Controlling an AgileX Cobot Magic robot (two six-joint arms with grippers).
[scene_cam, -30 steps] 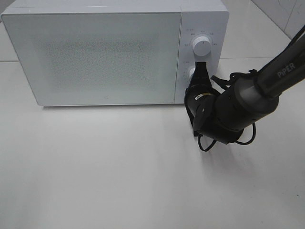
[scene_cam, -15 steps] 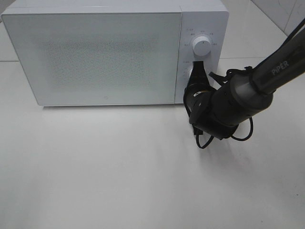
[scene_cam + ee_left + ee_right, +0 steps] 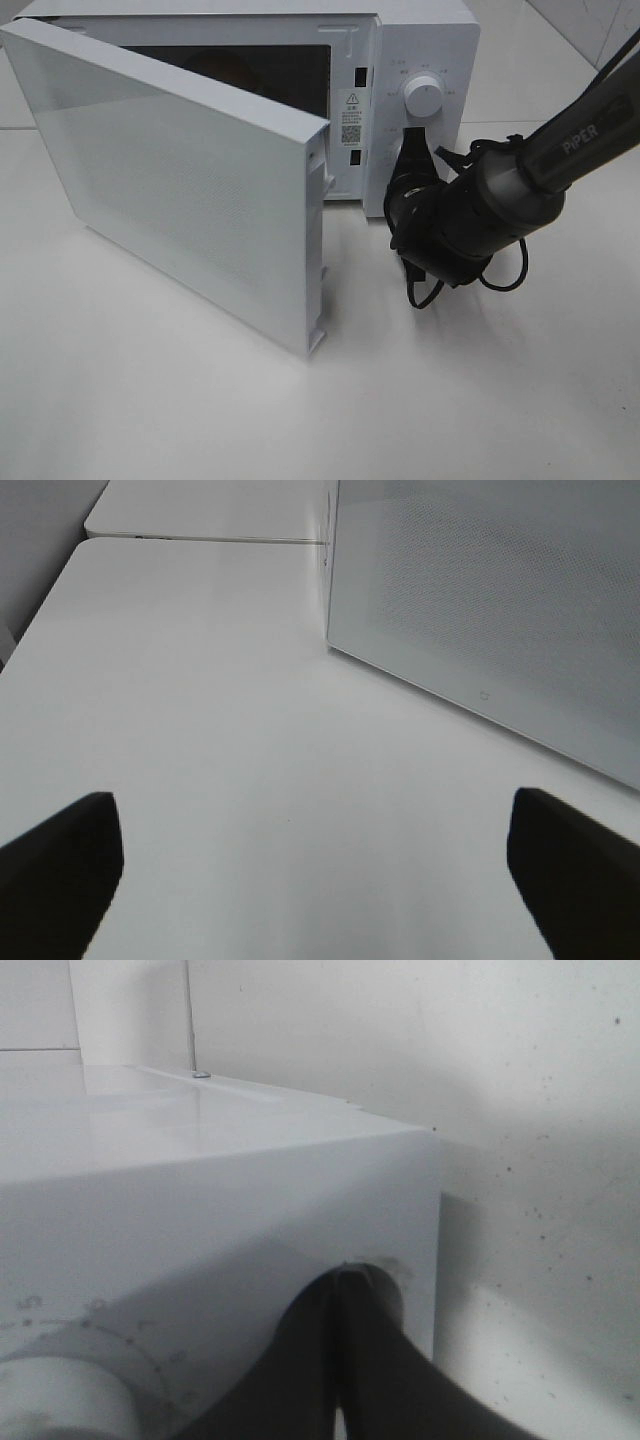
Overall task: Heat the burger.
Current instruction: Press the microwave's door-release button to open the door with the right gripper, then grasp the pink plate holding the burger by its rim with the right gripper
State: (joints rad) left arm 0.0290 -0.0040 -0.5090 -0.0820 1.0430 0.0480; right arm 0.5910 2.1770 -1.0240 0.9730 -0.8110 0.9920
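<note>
The white microwave [image 3: 425,40] stands at the back of the table with its door [image 3: 190,190] swung wide toward the front left. Inside the dark cavity a brown domed shape, the burger [image 3: 226,66], shows dimly; its lower part is hidden by the door. My right gripper [image 3: 414,142] is shut, its tips pressed on the lower control of the microwave's panel. In the right wrist view the joined right gripper [image 3: 341,1295] touches that round control. My left gripper [image 3: 315,880] is open above bare table with nothing between its fingers, and it faces the door's outer face [image 3: 500,600].
The upper dial [image 3: 424,96] sits just above my right gripper. A loose black cable [image 3: 425,292] hangs under the right arm. The open door reaches far over the table's left and middle. A table seam [image 3: 200,538] runs behind the microwave.
The microwave door, closed half a second ago, has sprung open toward the front left. My right gripper stays shut on the lower control.
</note>
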